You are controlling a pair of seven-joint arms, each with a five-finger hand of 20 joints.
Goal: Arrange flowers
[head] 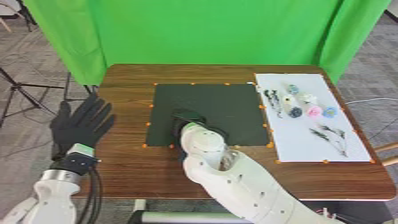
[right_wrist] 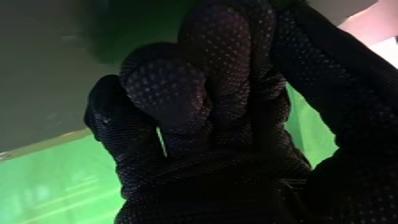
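In the head view, my right hand (head: 188, 118) is over the black mat (head: 167, 100), left of the flowers. The right wrist view shows the right hand (right_wrist: 231, 100) nearly closed, its fingers curled and no flower visible in them. My left hand (head: 82, 125) hangs open off the table's left side, fingers straight. Artificial flowers lie on the white board (head: 298, 150): a pink bloom (head: 314, 111), a blue bloom (head: 330, 112), a white bloom (head: 307, 98), a dark bloom (head: 295, 112), a pale blue bloom (head: 293, 89) and leafy sprigs (head: 333, 140).
The brown wooden table (head: 129, 170) carries both the mat and the board, with small orange markers along their edges. A green curtain (head: 213, 35) hangs behind it. A black tripod (head: 31, 90) stands at the far left.
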